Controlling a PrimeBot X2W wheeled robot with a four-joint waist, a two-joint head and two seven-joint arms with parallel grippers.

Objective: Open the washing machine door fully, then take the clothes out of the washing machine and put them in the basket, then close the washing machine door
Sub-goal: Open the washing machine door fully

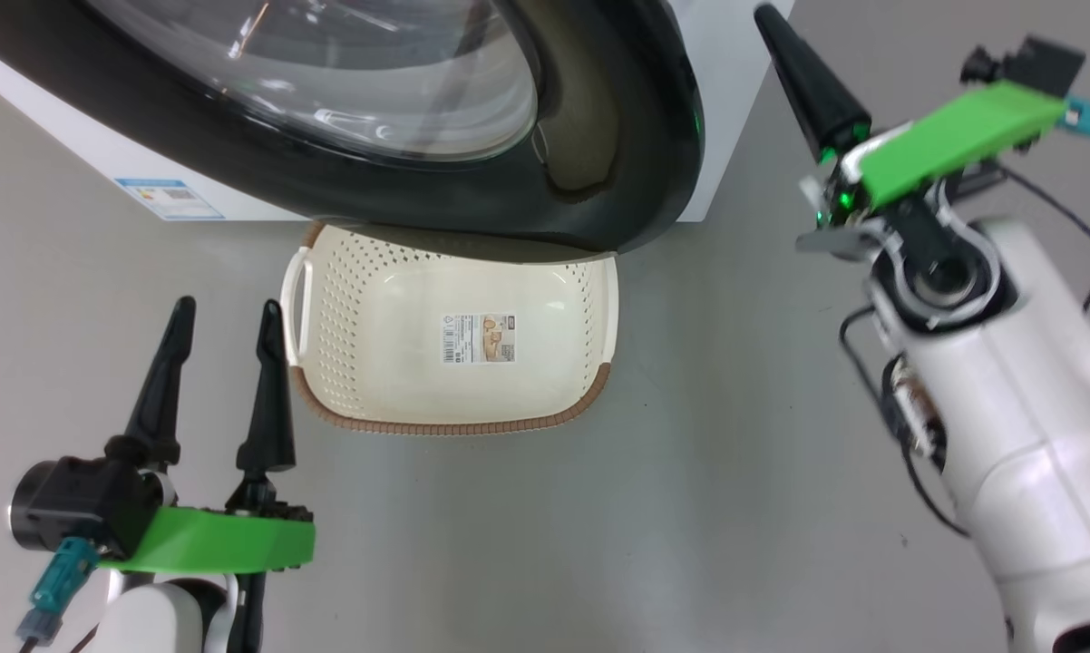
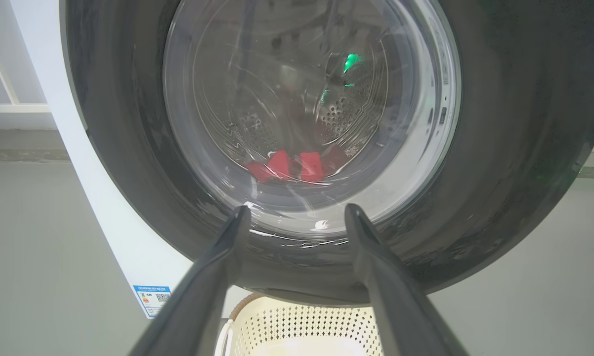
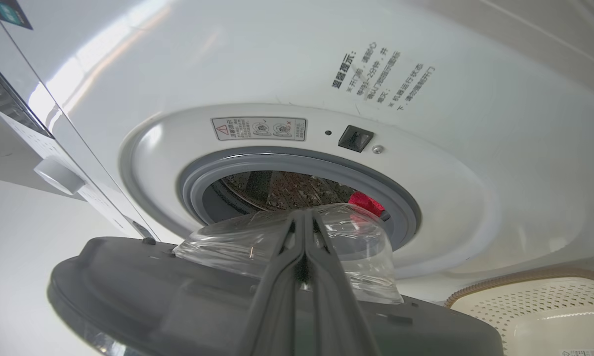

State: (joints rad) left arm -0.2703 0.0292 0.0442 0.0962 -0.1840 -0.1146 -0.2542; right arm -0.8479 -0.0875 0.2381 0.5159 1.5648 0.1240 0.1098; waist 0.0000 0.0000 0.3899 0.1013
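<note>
1 washing machine (image 1: 731,91) at top of frame, 1 door (image 1: 599,136) ajar, red clothes (image 2: 282,165) in drum, count unclear. 1 basket (image 1: 454,426) centre, on grey floor (image 1: 735,453). L claw (image 1: 228,307) wide open, holds nothing; R claw (image 3: 303,213) shut, empty.

Red clothes (image 2: 282,165) behind the washing machine door (image 2: 499,173), basket (image 2: 297,319) beneath, left gripper (image 2: 297,210) spread wide

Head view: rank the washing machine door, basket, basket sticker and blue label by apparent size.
1. washing machine door, although the frame crops it
2. basket
3. blue label and paper sticker: too alike to rank
</note>
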